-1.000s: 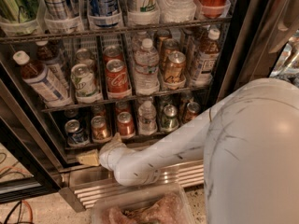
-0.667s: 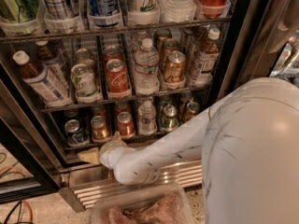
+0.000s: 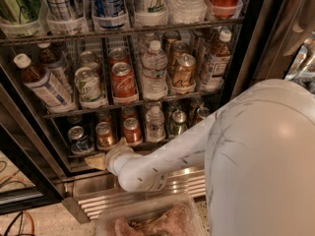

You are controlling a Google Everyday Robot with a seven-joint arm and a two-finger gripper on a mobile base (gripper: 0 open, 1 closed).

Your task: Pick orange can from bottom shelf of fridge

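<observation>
Ribbed steel panel [image 3: 162,188] lines the fridge [image 3: 248,43] base, above speckled floor [image 3: 47,222] with cables [image 3: 15,221] near left. On the bottom shelf [image 3: 118,144], the orange can [image 3: 104,134] stands between a dark can [image 3: 78,139] and a red can [image 3: 132,130]. The gripper [image 3: 98,160] hovers just near-left of it, open.

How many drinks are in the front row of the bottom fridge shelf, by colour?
orange can: 1
red can: 1
green can: 1
dark can: 1
brownish can, right end, partly behind the arm: 1
water bottle: 1
Total: 6
The gripper sits just below the bottom shelf, under the orange can.
</observation>
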